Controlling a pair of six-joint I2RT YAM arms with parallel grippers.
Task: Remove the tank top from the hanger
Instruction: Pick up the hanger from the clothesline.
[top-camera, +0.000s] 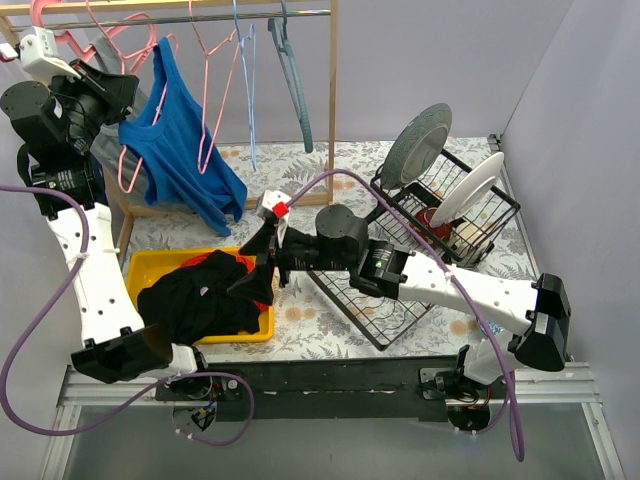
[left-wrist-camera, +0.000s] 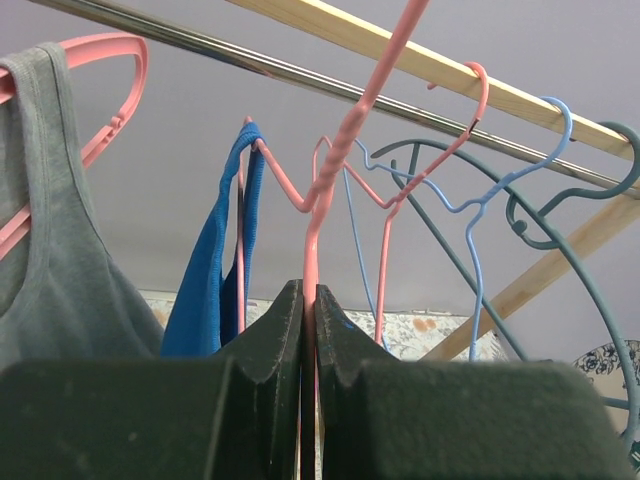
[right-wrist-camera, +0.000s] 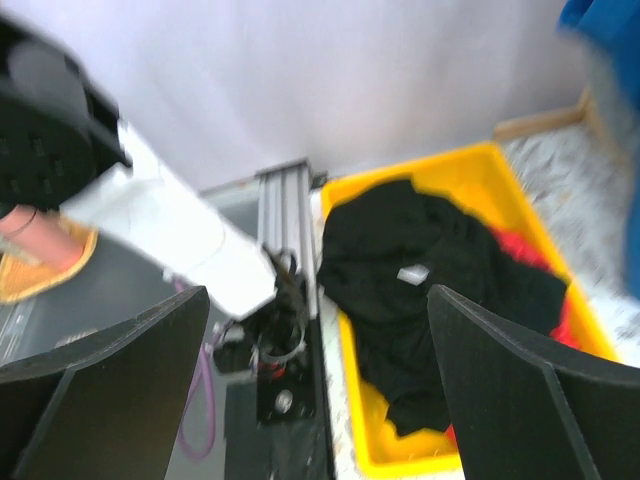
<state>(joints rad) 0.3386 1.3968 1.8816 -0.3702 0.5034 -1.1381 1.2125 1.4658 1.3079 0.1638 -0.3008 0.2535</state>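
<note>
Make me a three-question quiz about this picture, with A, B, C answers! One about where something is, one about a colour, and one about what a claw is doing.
1. Where are the black clothes?
A) in the yellow bin
B) on the dish rack
C) on the rail

2. What colour is the tank top on the pink hanger that the left claw grips?
A) green
B) blue
C) yellow

3. The right claw is:
A) shut on the tank top
B) shut on the pink hanger
C) open

Answers:
1 A, they lie piled inside the bin.
2 B, its blue strap loops over the hanger.
3 C, its fingers stand wide apart with nothing between.
</note>
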